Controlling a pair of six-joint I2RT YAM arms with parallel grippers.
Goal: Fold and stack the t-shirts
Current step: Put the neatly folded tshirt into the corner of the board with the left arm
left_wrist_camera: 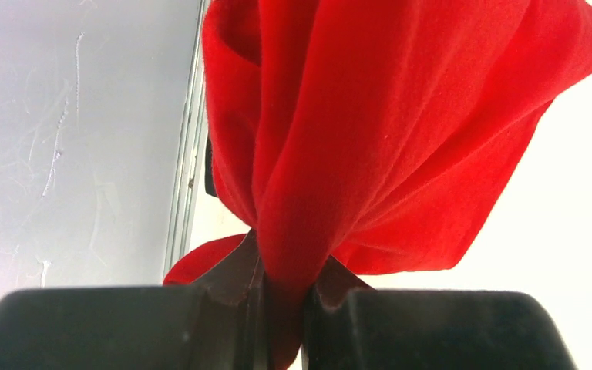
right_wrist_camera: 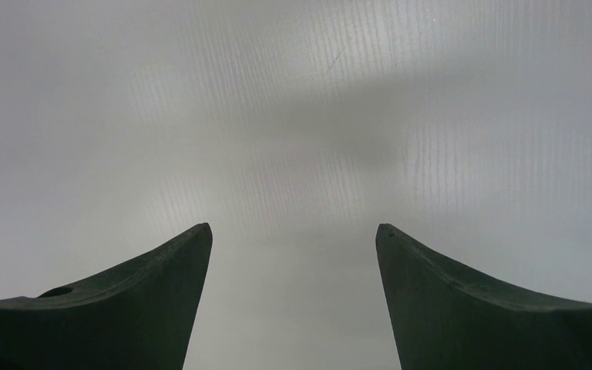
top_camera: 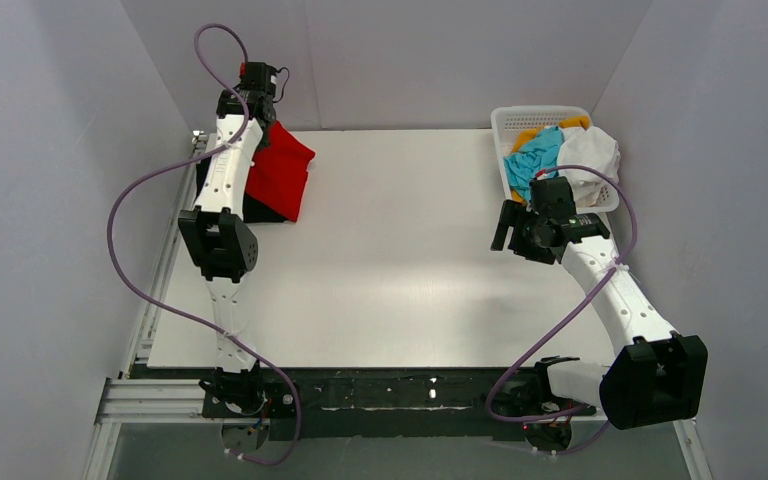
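Pinching the bunched red t-shirt [left_wrist_camera: 370, 116] in the left end effector [left_wrist_camera: 281, 301]; far-left of the counter [top_camera: 390, 230]. Gaping wide and empty at the right end effector [right_wrist_camera: 293, 254]; just beside the basket [top_camera: 505, 120].

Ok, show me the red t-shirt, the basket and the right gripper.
red t-shirt [top_camera: 282, 170], top external view, middle of the red cloth.
basket [top_camera: 540, 112], top external view, on its far rim.
right gripper [right_wrist_camera: 293, 228], right wrist view, midway between its two open fingers.
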